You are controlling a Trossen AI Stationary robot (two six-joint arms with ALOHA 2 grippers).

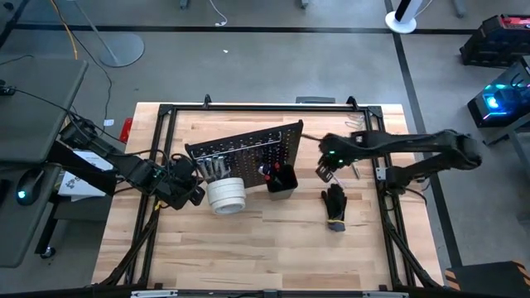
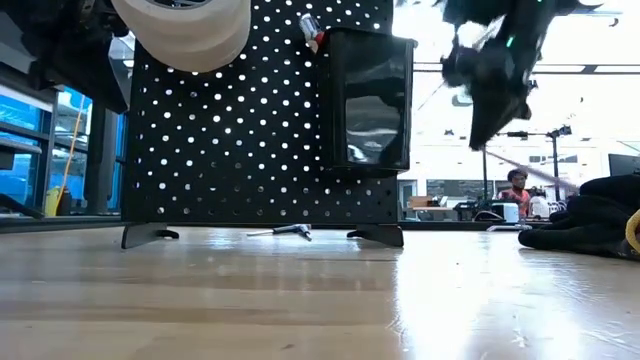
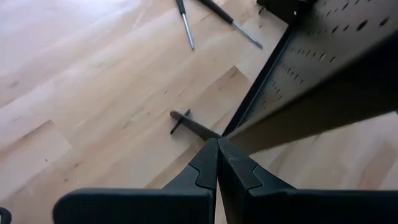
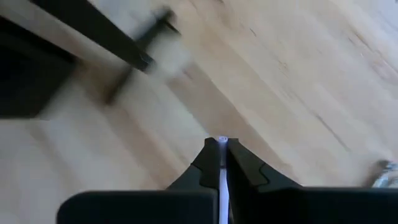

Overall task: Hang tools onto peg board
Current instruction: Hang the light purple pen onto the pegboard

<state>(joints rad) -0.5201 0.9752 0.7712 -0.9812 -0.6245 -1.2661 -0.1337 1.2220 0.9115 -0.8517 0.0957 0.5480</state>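
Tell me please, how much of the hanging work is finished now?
Done: white tape rolls hang on the peg board. In hand: the right gripper is shut on a thin silvery tool near the board. Left: the black glove and tools on the table. The left gripper waits shut beside the board.

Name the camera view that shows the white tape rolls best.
The high view: the stacked white tape rolls show whole, at the black perforated peg board. The low view shows only their lower part, cut off at the top. Neither wrist view shows them.
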